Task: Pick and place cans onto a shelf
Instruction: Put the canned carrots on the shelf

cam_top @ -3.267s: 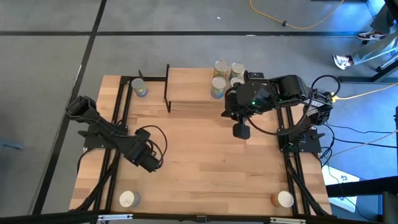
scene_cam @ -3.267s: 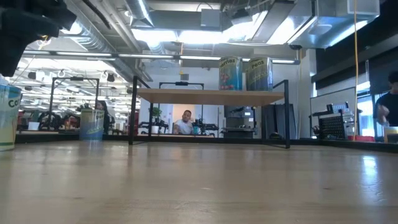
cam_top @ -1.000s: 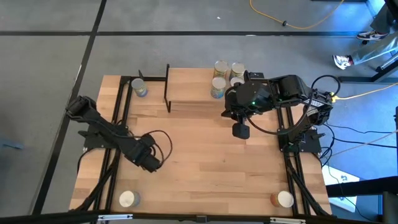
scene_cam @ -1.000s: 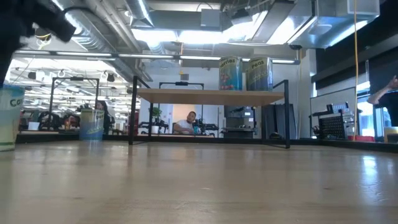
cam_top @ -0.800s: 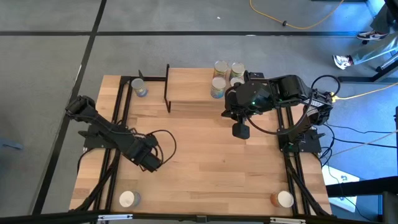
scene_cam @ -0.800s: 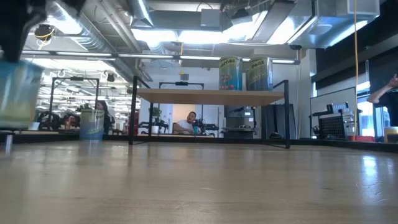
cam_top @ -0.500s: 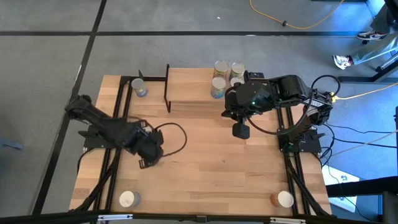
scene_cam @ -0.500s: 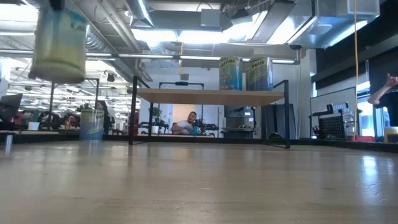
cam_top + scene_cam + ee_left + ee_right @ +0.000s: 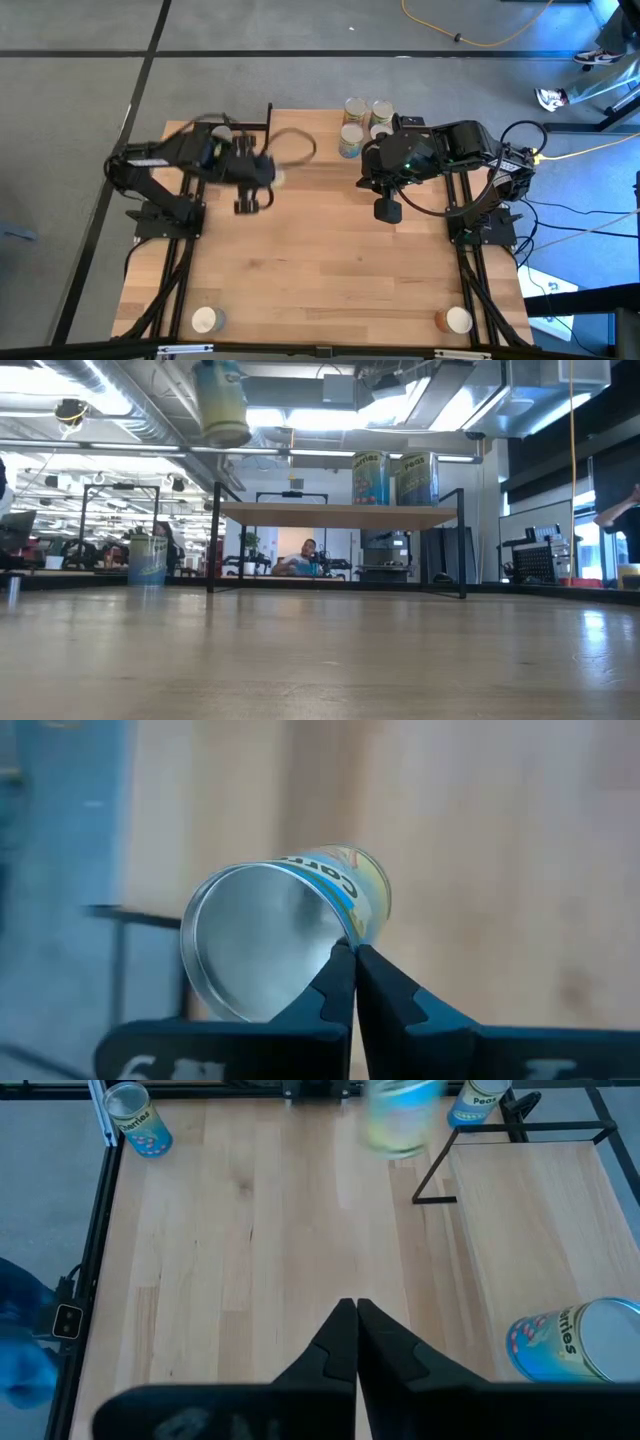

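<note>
The counter (image 9: 330, 260) is a big light-wood slab with black rails down both sides, sitting on a grey floor with dark seams. The shelf (image 9: 330, 145), a smaller light-wood board on thin black legs, stands at the far end.

The left gripper (image 9: 262, 172) is up over the shelf's left end, blurry in the high view, jaws clamped on a yellowish can (image 9: 222, 402). In the low view that can hangs high above the shelf board, and its silver end faces the left wrist camera (image 9: 260, 955).

The right gripper (image 9: 355, 1312) is parked over the counter just in front of the shelf's right part, jaws pressed together with nothing between them.

Other cans: a cluster on the shelf's far right corner (image 9: 362, 122), two of them showing as blue and yellowish tins on top of the board in the low view (image 9: 370, 478). One sits in the counter's far-left corner beside the shelf (image 9: 147, 559). Two more sit in the near corners, left (image 9: 205, 320) and right (image 9: 457, 320).

Room stuff: open ceiling with ducts and strip lights, a person (image 9: 303, 558) sitting way in the back under the shelf line, a yellow cable (image 9: 470, 38) on the floor.
</note>
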Robot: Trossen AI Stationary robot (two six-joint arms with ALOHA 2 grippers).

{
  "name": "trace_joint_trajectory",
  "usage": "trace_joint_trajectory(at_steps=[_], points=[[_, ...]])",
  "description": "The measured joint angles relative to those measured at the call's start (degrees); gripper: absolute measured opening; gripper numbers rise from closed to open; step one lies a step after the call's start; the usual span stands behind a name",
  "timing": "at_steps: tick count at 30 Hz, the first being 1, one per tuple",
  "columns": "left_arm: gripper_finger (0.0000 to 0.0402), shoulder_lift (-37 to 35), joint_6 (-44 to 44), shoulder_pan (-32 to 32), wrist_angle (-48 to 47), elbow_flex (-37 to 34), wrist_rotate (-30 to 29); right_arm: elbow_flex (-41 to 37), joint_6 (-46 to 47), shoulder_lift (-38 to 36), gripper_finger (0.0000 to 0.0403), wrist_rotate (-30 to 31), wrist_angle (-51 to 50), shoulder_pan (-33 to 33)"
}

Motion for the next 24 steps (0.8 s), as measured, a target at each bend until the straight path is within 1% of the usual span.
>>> trace_joint_trajectory(at_steps=[4, 9, 10, 13, 16, 19, 22, 24], points=[[0.0000, 0.03, 10.56, 7.58, 0.83, 1.96, -0.97, 0.00, -0.85, 0.00, 0.0005, 0.02, 0.00, -0.04], [0.0000, 1.15, 20.07, 16.51, 6.55, 2.14, -0.24, 0.00, -0.95, 0.00, 0.0005, 0.00, 0.02, -0.46], [0.0000, 1.67, 22.03, 18.13, 7.83, 2.14, 0.14, 0.00, -1.07, 0.00, 0.0005, 0.02, 0.02, -0.71], [0.0000, 4.10, 27.82, 22.50, 11.72, 2.14, 3.65, 0.00, -1.39, 0.00, 0.0005, 0.02, -0.01, -1.71], [0.0000, 7.41, 32.12, 25.38, 14.25, 2.31, 4.10, 0.00, -1.67, 0.00, 0.0005, 0.02, -0.42, -2.79], [0.0000, 11.27, 36.37, 27.45, 14.56, 4.39, 4.18, -0.09, -2.89, 0.01, 0.0005, 0.02, -0.59, -3.78], [0.0000, 15.52, 39.51, 28.63, 14.65, 8.33, 4.32, -0.09, -3.93, 0.02, 0.0005, 0.02, -0.80, -4.87], [0.0000, 18.44, 41.34, 29.13, 14.59, 11.79, 5.67, -0.09, -3.99, 0.02, 0.0005, 0.02, -1.15, -5.62]])
